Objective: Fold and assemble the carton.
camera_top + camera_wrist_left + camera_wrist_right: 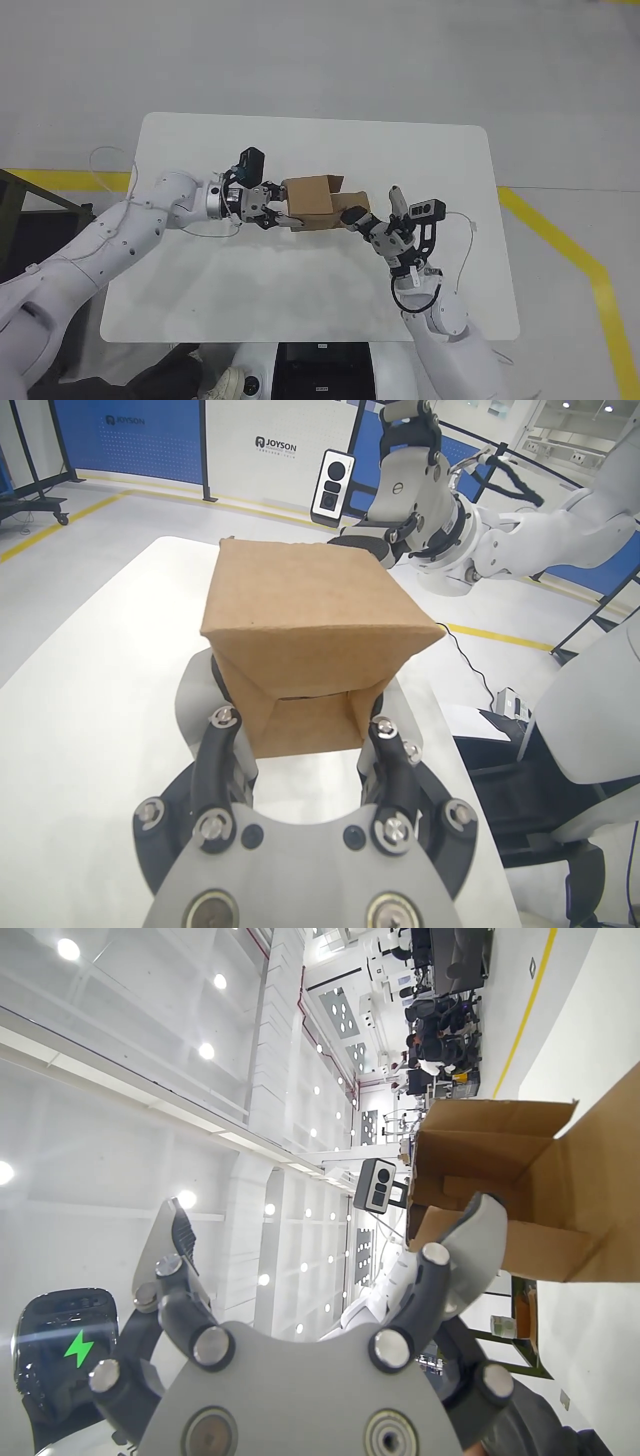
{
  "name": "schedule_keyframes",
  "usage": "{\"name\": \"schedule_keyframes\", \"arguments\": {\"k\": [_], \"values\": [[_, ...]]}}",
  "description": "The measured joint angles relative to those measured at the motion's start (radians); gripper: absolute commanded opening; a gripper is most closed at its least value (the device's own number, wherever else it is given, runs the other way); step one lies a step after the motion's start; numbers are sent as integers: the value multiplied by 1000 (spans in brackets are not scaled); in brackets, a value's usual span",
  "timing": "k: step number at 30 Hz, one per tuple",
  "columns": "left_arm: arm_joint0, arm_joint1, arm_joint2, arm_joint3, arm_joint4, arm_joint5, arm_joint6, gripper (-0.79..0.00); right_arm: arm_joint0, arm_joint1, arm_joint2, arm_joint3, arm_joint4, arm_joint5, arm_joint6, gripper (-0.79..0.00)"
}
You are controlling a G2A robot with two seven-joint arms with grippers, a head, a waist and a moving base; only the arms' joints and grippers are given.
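Over the middle of the desk [300, 290] sits the carton [312, 201], its long axis running across from one arm to the other; the left fingers [195, 700] are clamped on both flanks of its folded, closed end, which points at that wrist; the open mouth, flaps loose, points toward the right arm; the right fingers [482, 1228] are spread wide and grip nothing, one resting against a short flap at the mouth; the unfolded end lies off to one side of the right fingers, probably theirs to tuck
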Motion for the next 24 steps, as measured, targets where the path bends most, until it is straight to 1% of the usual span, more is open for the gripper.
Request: {"name": "schedule_keyframes", "arguments": {"k": [4, 12, 17, 20, 24], "values": [[-16, 4, 29, -4, 5, 0, 25, -345, 8, 1, 7, 7, 13, 8, -3, 0], [-56, 13, 101, -21, 32, 0, 91, -339, 56, -5, -31, 53, 35, 42, 14, 0], [-86, 20, 147, -13, 52, 0, 142, -345, 64, -4, -47, 64, 89, 88, 80, 0], [-104, 23, 173, -11, 64, 0, 172, -329, 58, -1, -36, 59, 109, 99, 109, 0], [-120, 29, 194, -9, 88, 0, 210, -336, 49, 4, 8, 46, 121, 72, 98, 0]]}}
